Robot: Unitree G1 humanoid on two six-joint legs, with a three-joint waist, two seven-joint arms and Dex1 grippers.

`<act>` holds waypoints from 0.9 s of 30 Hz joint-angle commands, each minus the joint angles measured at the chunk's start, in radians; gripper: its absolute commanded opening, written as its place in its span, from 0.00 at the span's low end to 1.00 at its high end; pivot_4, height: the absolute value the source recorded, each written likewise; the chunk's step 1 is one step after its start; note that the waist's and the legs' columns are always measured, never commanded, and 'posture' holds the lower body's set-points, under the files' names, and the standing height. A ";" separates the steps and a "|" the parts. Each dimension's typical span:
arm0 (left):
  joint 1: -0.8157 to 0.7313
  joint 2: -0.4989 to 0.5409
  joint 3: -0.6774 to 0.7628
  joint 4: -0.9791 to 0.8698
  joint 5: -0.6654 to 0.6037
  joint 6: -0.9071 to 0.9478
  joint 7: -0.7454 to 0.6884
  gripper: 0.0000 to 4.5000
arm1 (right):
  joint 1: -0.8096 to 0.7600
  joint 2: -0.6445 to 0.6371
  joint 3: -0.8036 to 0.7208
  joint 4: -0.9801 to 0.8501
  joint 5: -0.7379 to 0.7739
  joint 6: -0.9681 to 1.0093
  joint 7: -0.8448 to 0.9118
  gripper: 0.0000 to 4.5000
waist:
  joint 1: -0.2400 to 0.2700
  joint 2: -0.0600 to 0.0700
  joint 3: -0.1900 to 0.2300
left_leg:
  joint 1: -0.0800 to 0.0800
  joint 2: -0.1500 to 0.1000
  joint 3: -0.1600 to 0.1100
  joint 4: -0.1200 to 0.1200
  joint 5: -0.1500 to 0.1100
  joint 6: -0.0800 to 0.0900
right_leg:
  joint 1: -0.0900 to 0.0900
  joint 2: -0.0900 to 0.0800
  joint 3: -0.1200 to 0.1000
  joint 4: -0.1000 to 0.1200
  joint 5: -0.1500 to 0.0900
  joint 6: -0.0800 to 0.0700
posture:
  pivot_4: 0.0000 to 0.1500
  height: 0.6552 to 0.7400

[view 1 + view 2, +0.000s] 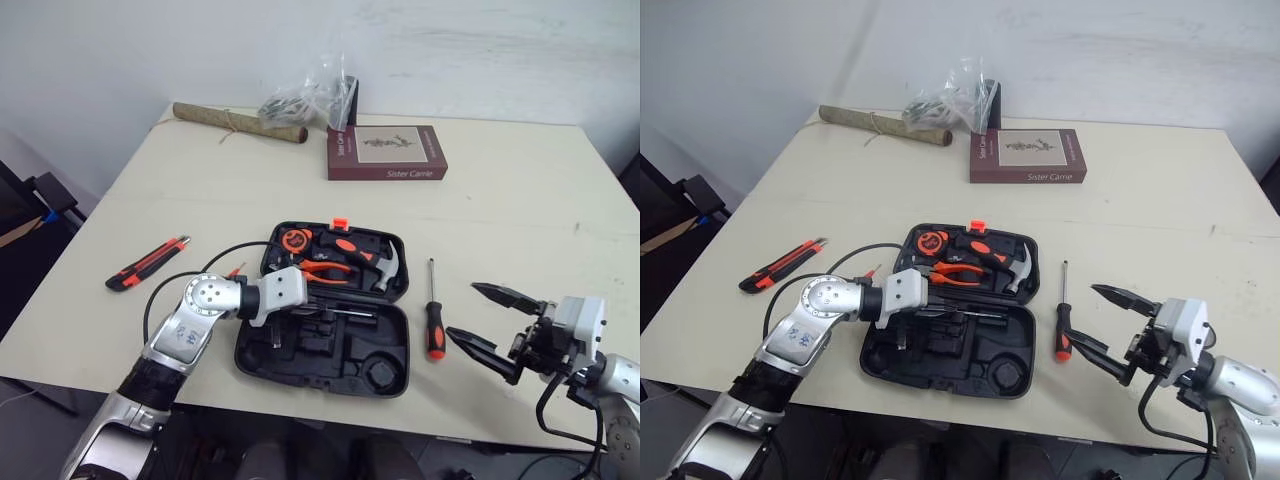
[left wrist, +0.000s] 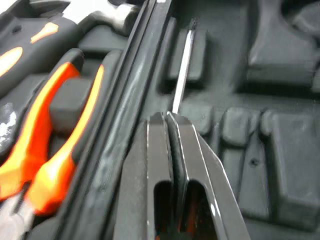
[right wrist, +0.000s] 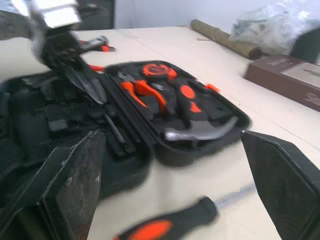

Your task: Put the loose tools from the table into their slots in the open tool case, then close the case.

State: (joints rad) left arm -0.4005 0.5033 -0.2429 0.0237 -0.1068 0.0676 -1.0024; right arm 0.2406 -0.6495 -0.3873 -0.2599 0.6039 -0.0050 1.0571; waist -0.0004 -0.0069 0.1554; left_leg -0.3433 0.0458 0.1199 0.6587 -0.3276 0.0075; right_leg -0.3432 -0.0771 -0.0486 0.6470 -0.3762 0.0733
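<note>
R claw [image 1: 462,310] at near R corner of table [image 1: 520,220]: fingers spread wide, nothing betw them. Hovers just R of big screwdriver [image 1: 433,305], apart, no contact. Big screwdriver loose, flat on table, black/orange handle toward near edge, shaft pointing to far side. Lies just R of case [image 1: 395,330], not in a slot.

L claw [image 2: 168,120] down inside near half of case, reaching in from L side. Fingers pressed tog, only a sliver of gap, clamped on thin screwdriver [image 2: 182,70]. Steel shaft sticks out past the tips and lies along a groove in the black moulding, close to the hinge line. Bit of orange visible betw the fingers further back (prob the handle, can't tell more).

Case open flat at table centre. Near half: mostly bare moulded slots. Far half loaded:
- pliers [image 1: 325,268], orange grips, nearest the hinge
- hammer [image 1: 365,252], black/orange handle, steel head at R end
- tape measure [image 1: 296,239], orange/black, far L corner

Orange latch [image 1: 340,223] on far rim.

Utility knife [image 1: 148,262], black/red, loose on table well L of case, lying at an angle.

Far side of table, well apart from case:
- maroon book [image 1: 385,152], flat, approx in line w/ case
- brown roll [image 1: 238,122] tied w/ string, L of book
- clear plastic bag [image 1: 310,95] betw roll and book, near far edge
</note>
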 commanded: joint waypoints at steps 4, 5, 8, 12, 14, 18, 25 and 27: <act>0.090 0.108 0.367 -0.061 -0.259 -0.053 -0.013 0.38 | 0.130 0.025 -0.201 0.124 -0.004 -0.138 0.025 1.00 | -0.005 -0.002 0.002 | -0.011 0.001 0.000 0.002 0.001 -0.001 | -0.013 0.001 -0.001 0.003 0.000 0.000 | 1.00 1.00; 0.114 0.137 0.418 -0.061 -0.281 -0.034 -0.008 0.51 | 0.154 0.029 -0.233 0.153 -0.006 -0.160 0.029 1.00 | -0.007 -0.002 0.002 | -0.011 0.001 0.000 0.002 0.001 -0.001 | -0.013 0.001 -0.001 0.004 0.000 0.000 | 1.00 1.00; 0.225 0.259 0.615 0.022 -0.304 -0.026 -0.007 0.82 | 0.230 0.045 -0.350 0.311 -0.020 -0.253 0.032 1.00 | -0.012 -0.002 0.003 | -0.010 0.001 0.000 0.001 0.001 -0.001 | -0.013 0.000 -0.001 0.004 0.000 0.000 | 1.00 1.00; 0.349 0.365 0.849 0.247 -0.293 -0.088 0.041 0.99 | 0.303 0.057 -0.449 0.507 -0.040 -0.358 0.030 1.00 | -0.021 -0.005 0.005 | -0.008 0.000 0.000 -0.008 0.000 0.002 | -0.012 -0.001 0.000 0.000 0.000 -0.001 | 1.00 1.00; 0.401 0.408 0.936 0.397 -0.281 -0.145 0.056 0.99 | 0.321 0.056 -0.484 0.594 -0.042 -0.396 0.018 1.00 | -0.027 -0.005 0.005 | -0.007 0.000 0.000 -0.011 0.001 0.002 | -0.013 -0.001 0.000 -0.001 -0.001 -0.001 | 1.00 1.00; 0.492 0.527 1.066 0.725 -0.259 -0.253 0.099 0.99 | 0.330 0.029 -0.542 0.800 -0.054 -0.476 -0.015 1.00 | -0.036 -0.008 0.006 | -0.007 0.000 0.000 -0.013 0.001 0.001 | -0.016 -0.002 0.000 0.000 -0.001 -0.003 | 1.00 1.00; 0.468 0.523 1.054 0.798 -0.289 -0.326 0.070 0.99 | 0.245 -0.028 -0.517 0.977 -0.047 -0.553 0.035 1.00 | -0.030 -0.009 0.006 | -0.007 -0.001 0.000 -0.014 -0.002 -0.004 | -0.015 -0.005 -0.001 0.000 -0.002 -0.005 | 1.00 1.00; 0.459 0.503 1.043 0.757 -0.300 -0.322 0.063 0.99 | 0.209 -0.039 -0.510 0.986 -0.034 -0.547 0.059 1.00 | -0.030 -0.008 0.006 | -0.007 -0.001 0.000 -0.014 -0.002 -0.004 | -0.016 -0.005 -0.001 0.000 -0.002 -0.006 | 1.00 1.00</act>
State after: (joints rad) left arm 0.0684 1.0020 0.7980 0.8269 -0.3782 -0.2421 -0.9314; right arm 0.4502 -0.6647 -0.8913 0.7210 0.5411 -0.5431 1.0971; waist -0.0302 -0.0151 0.1611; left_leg -0.3502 0.0454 0.1202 0.6443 -0.3295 0.0026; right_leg -0.3595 -0.0818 -0.0498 0.6472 -0.3781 0.0677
